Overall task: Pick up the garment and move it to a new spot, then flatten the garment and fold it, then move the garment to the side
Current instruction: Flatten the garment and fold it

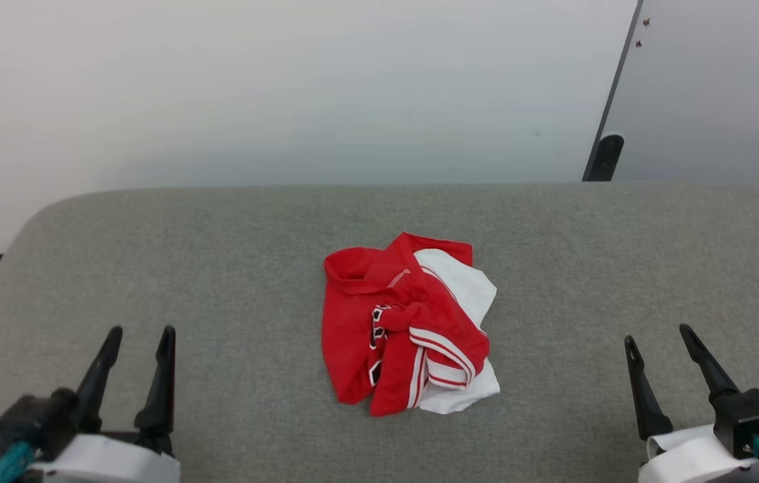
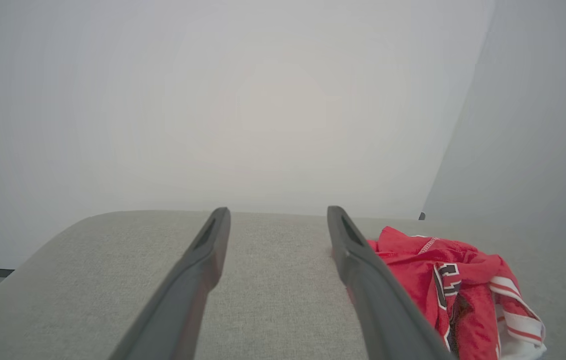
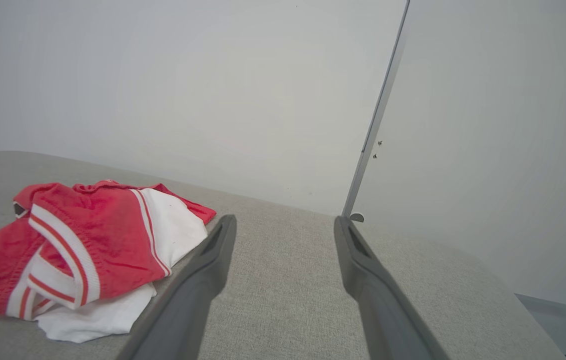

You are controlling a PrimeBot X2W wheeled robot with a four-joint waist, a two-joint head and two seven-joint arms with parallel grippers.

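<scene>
Nothing done yet: the garment (image 1: 409,325) sits crumpled mid-table (image 1: 218,255), our left gripper (image 1: 141,333) and right gripper (image 1: 659,333) flanking it, jaws apart, empty. Everything's left.

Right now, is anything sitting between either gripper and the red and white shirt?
Nothing visible is. The shirt lies crumpled in the middle of the grey surface, with bare fabric between it and the open left gripper and the open right gripper. Neither touches it.
</scene>
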